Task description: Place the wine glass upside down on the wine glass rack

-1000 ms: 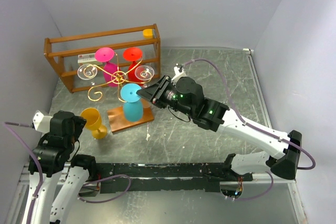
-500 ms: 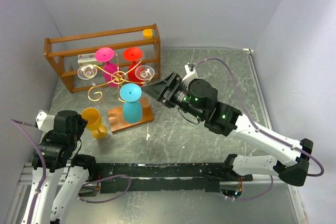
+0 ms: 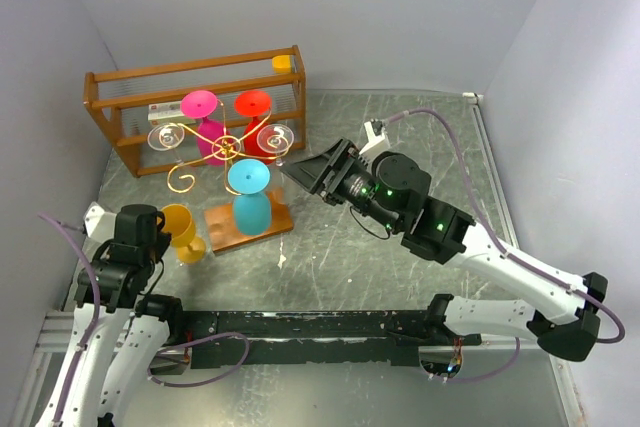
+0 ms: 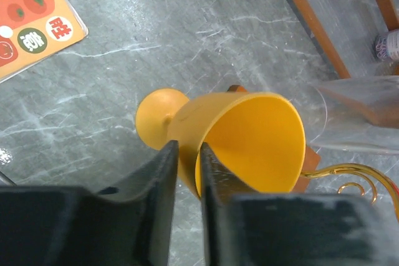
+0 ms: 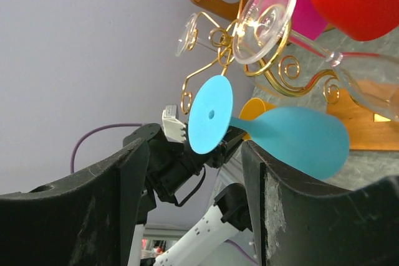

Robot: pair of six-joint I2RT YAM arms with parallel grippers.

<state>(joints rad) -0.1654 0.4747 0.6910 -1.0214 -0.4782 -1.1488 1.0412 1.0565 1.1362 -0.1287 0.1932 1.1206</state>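
Note:
A yellow wine glass (image 3: pixel 180 231) stands mouth-up on the table, left of the wine glass rack (image 3: pixel 224 143), a gold wire stand on a small wooden base. My left gripper (image 3: pixel 163 228) is closing on the yellow glass (image 4: pixel 249 135): in the left wrist view its gripper (image 4: pixel 187 154) has one finger inside the bowl and one outside, with the wall at the rim between them. A cyan glass (image 3: pixel 250 202) hangs upside down on the rack. My right gripper (image 3: pixel 300 172) stands open to its right, apart from it; the right wrist view shows the cyan glass (image 5: pixel 293 138) beyond the open gripper (image 5: pixel 194 147).
Pink (image 3: pixel 200 107) and red (image 3: pixel 253 102) glasses and two clear ones (image 3: pixel 275 137) also hang on the rack. An orange-brown wooden crate (image 3: pixel 195 82) stands behind it near the back wall. A printed card (image 4: pixel 31 10) lies on the table by the yellow glass.
My left gripper has come in over the yellow glass and is closing on its rim. My right gripper has opened, let go of the cyan glass and drawn back to the right.

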